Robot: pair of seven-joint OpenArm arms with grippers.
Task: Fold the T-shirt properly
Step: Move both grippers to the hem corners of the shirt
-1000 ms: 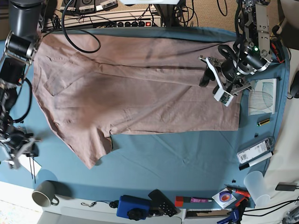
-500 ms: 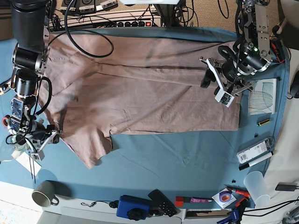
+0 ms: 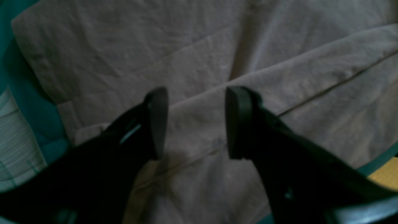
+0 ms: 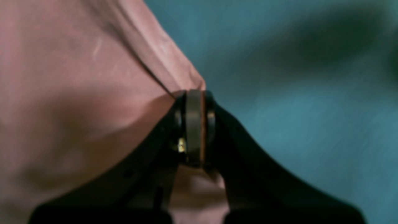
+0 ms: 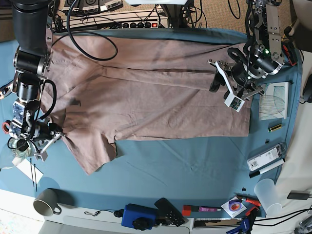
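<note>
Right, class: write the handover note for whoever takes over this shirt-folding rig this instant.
Right gripper: shut on the T-shirt, pinching the sleeve edge at the base view's left.
Left gripper: open, above the cloth near the hem end, holding nothing.
T-shirt: spread across the teal table cover, neck end at the base view's left, hem at its right; a lengthwise crease runs along the body.
Done: sleeve edge gripped.
Left: likely fold the sleeve inward, then fold the body.
</note>
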